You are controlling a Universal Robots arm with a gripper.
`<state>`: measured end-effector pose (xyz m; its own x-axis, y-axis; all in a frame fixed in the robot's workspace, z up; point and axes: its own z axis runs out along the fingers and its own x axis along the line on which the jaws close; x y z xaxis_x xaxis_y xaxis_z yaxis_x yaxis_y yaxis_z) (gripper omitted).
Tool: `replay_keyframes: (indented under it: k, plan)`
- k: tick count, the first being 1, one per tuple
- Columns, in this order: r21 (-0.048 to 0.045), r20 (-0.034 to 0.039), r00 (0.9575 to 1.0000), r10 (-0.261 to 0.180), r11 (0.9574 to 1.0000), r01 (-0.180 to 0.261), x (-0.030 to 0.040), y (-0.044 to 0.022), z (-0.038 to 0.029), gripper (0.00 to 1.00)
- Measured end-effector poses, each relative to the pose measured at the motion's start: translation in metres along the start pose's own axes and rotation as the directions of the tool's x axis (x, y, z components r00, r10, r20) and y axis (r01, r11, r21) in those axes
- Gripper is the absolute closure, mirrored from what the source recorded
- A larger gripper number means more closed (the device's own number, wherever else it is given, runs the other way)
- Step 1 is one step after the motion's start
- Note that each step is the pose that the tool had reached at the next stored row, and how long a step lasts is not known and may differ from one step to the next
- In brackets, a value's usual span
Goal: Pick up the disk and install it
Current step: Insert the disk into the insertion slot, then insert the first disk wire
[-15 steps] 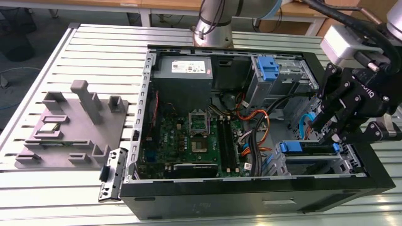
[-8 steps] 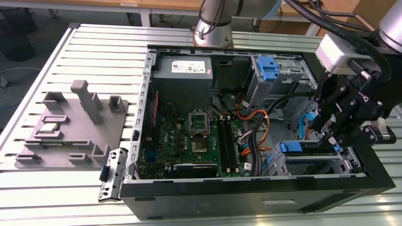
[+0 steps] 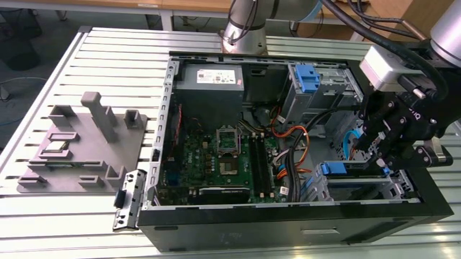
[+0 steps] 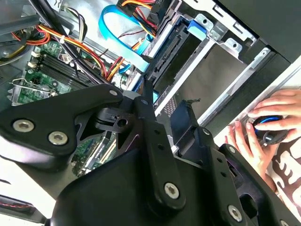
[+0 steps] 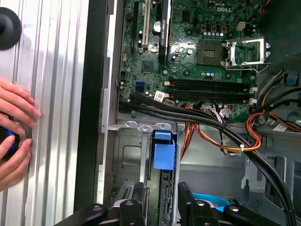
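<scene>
The disk (image 4: 170, 51) stands on edge in the drive bay (image 3: 360, 183), at 4 o'clock in the case (image 3: 288, 226). The gripper (image 3: 379, 157) hangs over it — pinching or not, I cannot tell. Judging by its build, the disk is rigid, dense and shock-sensitive — best held by its flat faces.

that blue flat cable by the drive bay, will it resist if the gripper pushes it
Probably floppy: the blue flat cable sits in a loose curve, so it should bend aside. Being a flat ribbon, it likely springs partly back. One end seems anchored beside the drive bay, so a hard shove might tug it there.
</scene>
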<state>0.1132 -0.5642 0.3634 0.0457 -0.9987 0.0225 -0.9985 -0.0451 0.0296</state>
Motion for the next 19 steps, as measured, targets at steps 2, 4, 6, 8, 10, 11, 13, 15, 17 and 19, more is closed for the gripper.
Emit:
replay_keyframes:
  k: [2,4,6,8,10,11,13,15,17,19]
  plan:
    - [0.0000,0.0002,1.0000,-0.001,1.0000,0.001,0.0000,0.0000,0.0001,0.58]
    - [0.0000,0.0002,1.0000,-0.001,1.0000,0.001,0.0000,0.0000,0.0001,0.58]
    - [0.0000,0.0002,1.0000,-0.001,1.0000,0.001,0.0000,0.0000,0.0001,0.58]
    - [0.0000,0.0002,1.0000,-0.001,1.0000,0.001,0.0000,0.0000,0.0001,0.58]
    - [0.0001,0.0003,1.0000,-0.001,1.0000,0.001,0.0000,0.0000,-0.0002,0.58]
    - [0.0000,0.0003,1.0000,-0.001,1.0000,0.001,0.0000,0.0000,-0.0008,0.58]
    - [0.0000,0.0002,1.0000,-0.001,1.0000,0.001,0.0000,0.0001,-0.0027,0.58]
    - [0.0001,0.0002,1.0000,-0.001,1.0000,0.001,0.0001,0.0002,-0.0051,0.58]
    - [0.0000,0.0001,1.0000,-0.001,1.0000,0.001,0.0002,0.0003,-0.0079,0.58]
    - [0.0001,0.0002,1.0000,-0.001,1.0000,0.001,0.0003,0.0003,-0.0097,0.58]
